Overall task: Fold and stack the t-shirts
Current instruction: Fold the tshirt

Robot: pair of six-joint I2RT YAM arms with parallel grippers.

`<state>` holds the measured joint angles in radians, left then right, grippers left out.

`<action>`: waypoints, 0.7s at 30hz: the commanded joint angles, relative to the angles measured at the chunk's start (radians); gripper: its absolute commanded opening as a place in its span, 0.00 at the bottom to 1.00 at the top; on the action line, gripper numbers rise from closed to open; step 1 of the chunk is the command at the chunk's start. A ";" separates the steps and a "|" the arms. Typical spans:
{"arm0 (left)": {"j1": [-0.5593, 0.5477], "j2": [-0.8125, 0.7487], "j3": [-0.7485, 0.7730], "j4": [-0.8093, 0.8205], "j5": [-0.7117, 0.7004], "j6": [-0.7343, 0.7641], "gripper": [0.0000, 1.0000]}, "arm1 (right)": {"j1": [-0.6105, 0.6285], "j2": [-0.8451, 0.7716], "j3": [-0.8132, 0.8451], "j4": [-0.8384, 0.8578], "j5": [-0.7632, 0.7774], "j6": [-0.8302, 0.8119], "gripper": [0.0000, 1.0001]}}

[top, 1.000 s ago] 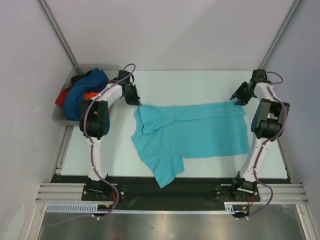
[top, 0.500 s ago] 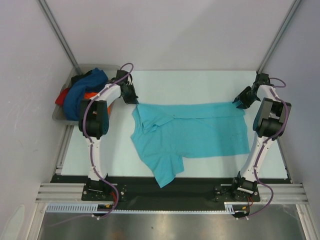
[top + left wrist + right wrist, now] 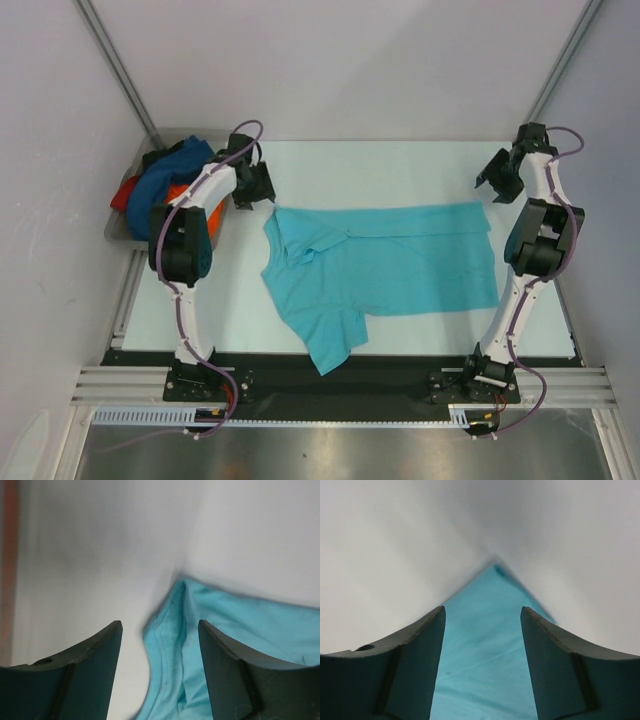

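A turquoise t-shirt lies spread on the white table, its top edge folded over and one sleeve pointing toward the near edge. My left gripper hovers open just behind the shirt's far left corner, holding nothing. In the left wrist view the rumpled corner shows between the open fingers. My right gripper is open behind the far right corner. The right wrist view shows that flat corner below the gripper. Dark blue, orange and red t-shirts lie heaped at the far left.
The heaped shirts sit in a grey tray at the table's far left corner, close to the left arm. White walls and slanted metal struts enclose the table on three sides. A black rail runs along the near edge.
Both grippers have opened and let go of the turquoise shirt's far corners, then drawn back and up. The shirt's far edge has settled flat on the table.
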<state>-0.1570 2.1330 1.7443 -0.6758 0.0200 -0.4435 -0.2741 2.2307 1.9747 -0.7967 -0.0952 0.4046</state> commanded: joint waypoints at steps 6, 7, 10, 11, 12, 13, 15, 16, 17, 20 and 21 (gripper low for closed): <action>-0.094 -0.428 -0.351 0.080 0.033 0.084 0.63 | 0.239 -0.317 -0.273 0.177 -0.164 0.074 0.69; -0.107 -0.479 -0.389 0.097 0.105 0.101 0.60 | 0.306 -0.342 -0.315 0.210 -0.240 0.107 0.68; -0.194 -0.563 -0.528 0.148 0.170 0.109 0.53 | 0.427 -0.427 -0.547 0.393 -0.369 0.195 0.63; -0.205 -0.576 -0.589 0.174 0.190 0.101 0.52 | 0.453 -0.440 -0.589 0.430 -0.397 0.229 0.61; -0.211 -0.584 -0.618 0.191 0.217 0.091 0.52 | 0.485 -0.451 -0.635 0.470 -0.418 0.258 0.58; -0.216 -0.588 -0.643 0.205 0.244 0.074 0.53 | 0.513 -0.471 -0.669 0.502 -0.435 0.284 0.55; -0.228 -0.594 -0.703 0.251 0.271 0.072 0.59 | 0.601 -0.482 -0.746 0.588 -0.430 0.350 0.52; -0.231 -0.590 -0.713 0.262 0.278 0.072 0.65 | 0.627 -0.477 -0.760 0.606 -0.429 0.370 0.50; -0.237 -0.581 -0.720 0.268 0.288 0.074 0.67 | 0.677 -0.474 -0.770 0.638 -0.434 0.388 0.49; -0.257 -0.519 -0.685 0.242 0.256 0.104 0.65 | 0.746 -0.457 -0.801 0.695 -0.431 0.448 0.45; -0.262 -0.495 -0.675 0.240 0.236 0.114 0.63 | 0.781 -0.453 -0.806 0.705 -0.428 0.460 0.43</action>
<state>-0.3996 1.6077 1.0252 -0.4843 0.2501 -0.3664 0.4515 1.7855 1.1717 -0.2459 -0.4992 0.7689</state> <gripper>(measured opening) 0.635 0.445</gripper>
